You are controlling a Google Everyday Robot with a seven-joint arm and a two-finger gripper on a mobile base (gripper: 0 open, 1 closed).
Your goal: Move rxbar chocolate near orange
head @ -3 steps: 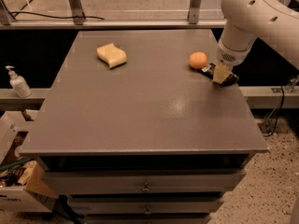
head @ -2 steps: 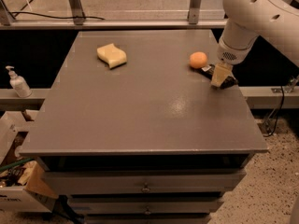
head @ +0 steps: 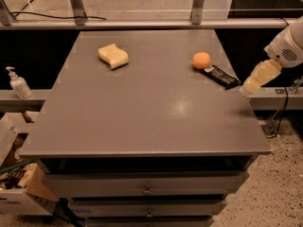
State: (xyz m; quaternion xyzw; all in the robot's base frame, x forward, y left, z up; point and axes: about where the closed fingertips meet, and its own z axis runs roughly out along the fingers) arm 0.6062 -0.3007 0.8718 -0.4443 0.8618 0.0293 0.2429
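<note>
The rxbar chocolate [head: 219,75], a flat black wrapper with white print, lies on the grey table [head: 142,112] near its right edge. Its upper-left end almost touches the orange [head: 201,60], a small round fruit. My gripper [head: 249,87] hangs just off the table's right edge. It is to the right of the bar, clear of it, and holds nothing.
A pale yellow wavy sponge [head: 113,55] lies at the table's back left. A soap dispenser [head: 18,83] stands on a ledge to the left. A box of clutter [head: 19,193] sits on the floor at lower left. Drawers [head: 147,190] run under the tabletop.
My gripper was over the bar beside the orange. It has since pulled back to the right, past the table edge. The bar now lies uncovered on the table.
</note>
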